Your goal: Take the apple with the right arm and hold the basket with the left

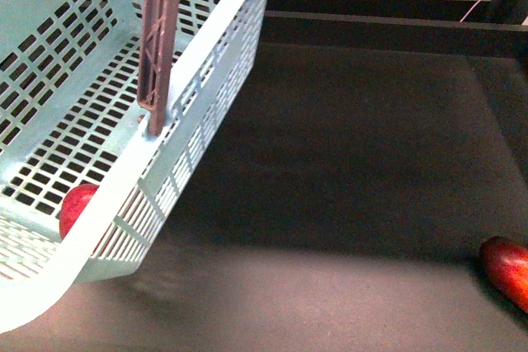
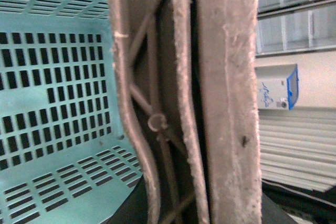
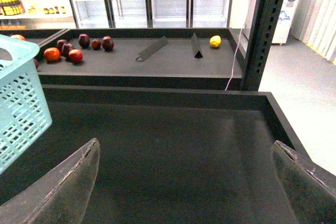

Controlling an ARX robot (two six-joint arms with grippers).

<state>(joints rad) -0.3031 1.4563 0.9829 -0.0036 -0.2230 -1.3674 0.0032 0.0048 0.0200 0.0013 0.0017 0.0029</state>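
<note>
Apple (image 1: 76, 208) in basket (image 1: 206, 63) corner; L gripper (image 2: 178, 129) clamps handle (image 1: 161, 39); R gripper (image 3: 184, 182) wide open, empty.

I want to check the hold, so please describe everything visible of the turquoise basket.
The basket is pale turquoise plastic, with slotted walls and floor. It is tilted, seemingly lifted over the dark shelf. Its brown ribbed handle stands raised. A round red apple lies inside, in its low corner.

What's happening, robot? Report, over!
Left gripper shut on basket handle, basket tilted. Right gripper open, empty. Apple inside basket. Long red fruit apart on tray.
</note>
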